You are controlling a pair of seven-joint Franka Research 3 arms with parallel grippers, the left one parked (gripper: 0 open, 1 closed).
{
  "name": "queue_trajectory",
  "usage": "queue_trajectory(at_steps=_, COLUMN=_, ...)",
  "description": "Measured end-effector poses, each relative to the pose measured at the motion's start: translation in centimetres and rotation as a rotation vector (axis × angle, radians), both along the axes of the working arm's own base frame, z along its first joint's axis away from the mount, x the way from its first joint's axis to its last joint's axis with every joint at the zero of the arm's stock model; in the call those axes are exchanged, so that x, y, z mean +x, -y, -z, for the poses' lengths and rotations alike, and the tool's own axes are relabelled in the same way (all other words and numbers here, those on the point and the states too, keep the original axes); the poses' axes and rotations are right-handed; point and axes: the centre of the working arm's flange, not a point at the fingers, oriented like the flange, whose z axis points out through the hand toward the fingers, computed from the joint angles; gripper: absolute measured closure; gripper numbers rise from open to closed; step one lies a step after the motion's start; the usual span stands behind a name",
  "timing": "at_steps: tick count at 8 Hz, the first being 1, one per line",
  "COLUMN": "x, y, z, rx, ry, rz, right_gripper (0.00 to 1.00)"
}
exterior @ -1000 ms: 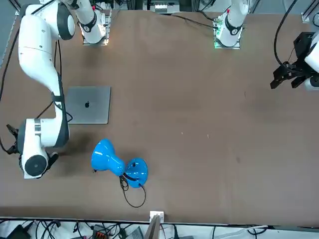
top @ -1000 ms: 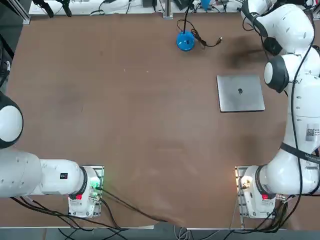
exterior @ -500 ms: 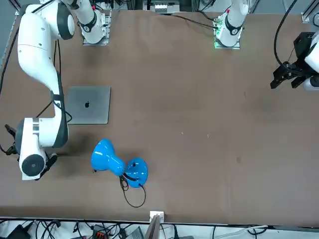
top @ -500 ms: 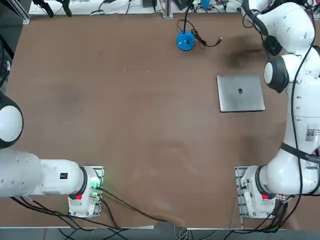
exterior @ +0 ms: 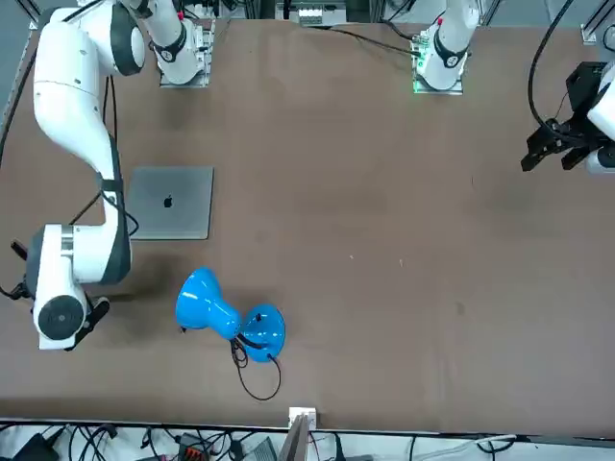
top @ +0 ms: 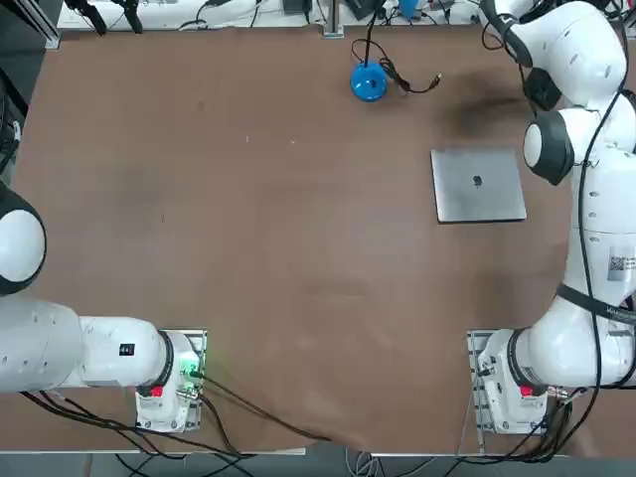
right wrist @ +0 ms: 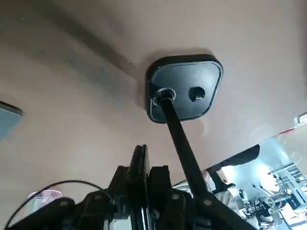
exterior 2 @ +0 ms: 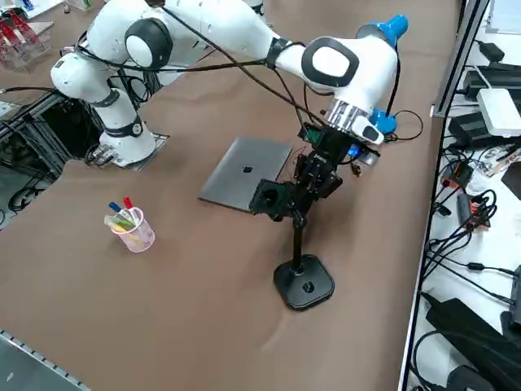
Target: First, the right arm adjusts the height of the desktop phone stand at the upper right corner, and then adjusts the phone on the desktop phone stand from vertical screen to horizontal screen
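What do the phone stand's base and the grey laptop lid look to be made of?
The desktop phone stand: its base looks like black plastic or coated metal, with a smooth, slightly glossy top that catches soft highlights in the wrist view. Which of the two cannot be told. The laptop: matte grey lid with an even sheen and a dark logo, probably anodised aluminium.

A broad brown worktop (top: 278,248) filled the scene under even light. Beyond the worktop's far edge, cables (top: 229,12) trailed along a pale strip. Off the worktop's right side ran a white ledge (exterior 2: 480,269) strewn with black cables (exterior 2: 456,244), a white box (exterior 2: 498,110) and dark power bricks (exterior 2: 468,126). Grey floor (exterior: 12,38) showed past one corner of the worktop.
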Motion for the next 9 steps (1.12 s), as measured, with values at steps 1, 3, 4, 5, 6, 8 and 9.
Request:
queue_trajectory(at_steps=1, x=0.0, y=-0.1, z=-0.6, rx=0.002, ry=0.005, rz=0.001, right_gripper=0.81)
queue_trajectory(at_steps=3, x=-0.1, y=-0.2, z=-1.6, rx=0.002, ry=0.014, rz=0.006, right_gripper=0.81)
queue_trajectory(at_steps=4, x=-0.1, y=-0.3, z=-2.1, rx=0.004, ry=0.018, rz=0.009, right_gripper=0.81)
queue_trajectory(at_steps=5, x=-0.1, y=-0.3, z=-2.5, rx=0.013, ry=0.022, rz=0.013, right_gripper=0.81)
queue_trajectory(at_steps=6, x=-0.2, y=-0.3, z=-2.8, rx=0.019, ry=0.024, rz=0.016, right_gripper=0.81)
queue_trajectory(at_steps=8, x=-0.2, y=-0.3, z=-3.1, rx=0.021, ry=0.028, rz=0.018, right_gripper=0.80)
queue_trajectory(at_steps=9, x=-0.2, y=-0.3, z=-3.3, rx=0.021, ry=0.029, rz=0.019, right_gripper=0.80)
